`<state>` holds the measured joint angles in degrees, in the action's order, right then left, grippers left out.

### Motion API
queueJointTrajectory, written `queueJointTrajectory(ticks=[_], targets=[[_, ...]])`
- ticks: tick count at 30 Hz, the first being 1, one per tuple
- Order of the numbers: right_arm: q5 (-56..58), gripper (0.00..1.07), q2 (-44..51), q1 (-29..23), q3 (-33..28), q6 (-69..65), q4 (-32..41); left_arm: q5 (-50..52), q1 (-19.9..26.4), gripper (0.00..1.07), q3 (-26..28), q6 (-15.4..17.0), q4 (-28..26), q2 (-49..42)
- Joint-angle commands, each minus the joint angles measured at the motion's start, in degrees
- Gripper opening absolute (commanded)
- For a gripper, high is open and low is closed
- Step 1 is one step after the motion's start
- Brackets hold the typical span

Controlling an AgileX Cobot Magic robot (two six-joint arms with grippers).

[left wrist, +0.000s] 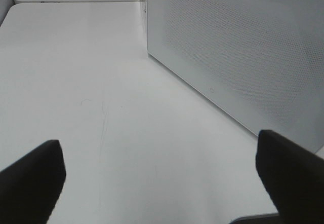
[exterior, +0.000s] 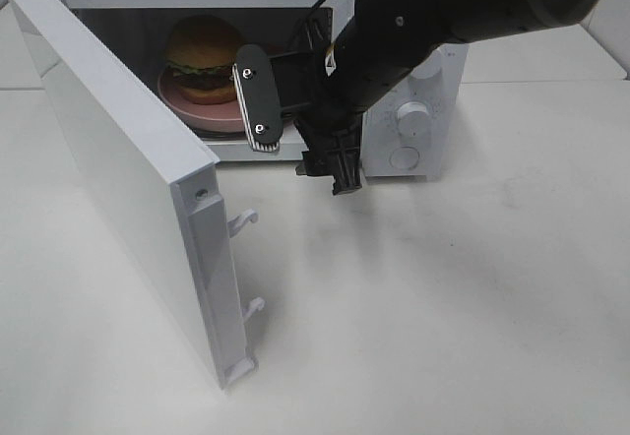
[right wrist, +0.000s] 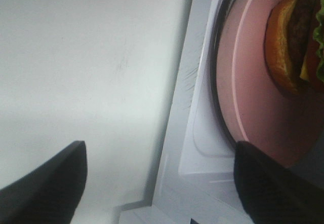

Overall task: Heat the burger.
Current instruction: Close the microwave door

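Though close, burger [exterior: 205,56] beyond right claw [exterior: 295,132]

I look out over a plain white table [exterior: 443,307], matte and evenly lit, with only soft shadows on it. A thin seam [left wrist: 76,2] divides its panels. A faint scratch [left wrist: 103,127] marks the surface.

We see a glossy, smooth bun on the burger [exterior: 205,51], and the pink plate [exterior: 197,115] is smooth with a soft sheen. The microwave [exterior: 443,110] and its door [exterior: 118,150] look like smooth white plastic. The door's left face has a fine dotted mesh. The table [exterior: 443,307] is matt white and faintly scuffed. The right gripper [exterior: 302,162] is matt black plastic, one finger [exterior: 258,100] edged in ribbed grey.
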<state>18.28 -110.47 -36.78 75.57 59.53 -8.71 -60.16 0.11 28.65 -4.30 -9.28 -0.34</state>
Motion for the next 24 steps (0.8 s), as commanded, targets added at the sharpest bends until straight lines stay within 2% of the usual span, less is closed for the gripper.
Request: queueJointTrajectory(ticks=[1, 12, 24], targets=[[-0.9, 0.77, 3.3, -0.1, -3.0, -0.2, -0.3, 0.7, 0.1, 0.94, -0.1, 0.1, 0.0, -1.4], [-2.1, 0.77, 11.0, -0.1, -12.4, -2.0, -0.3, 0.7, 0.1, 0.94, -0.1, 0.1, 0.0, -1.4], [-2.9, 0.77, 21.4, -0.1, -23.5, -12.3, -0.3, 0.7, 0.1, 0.94, -0.1, 0.1, 0.0, -1.4]])
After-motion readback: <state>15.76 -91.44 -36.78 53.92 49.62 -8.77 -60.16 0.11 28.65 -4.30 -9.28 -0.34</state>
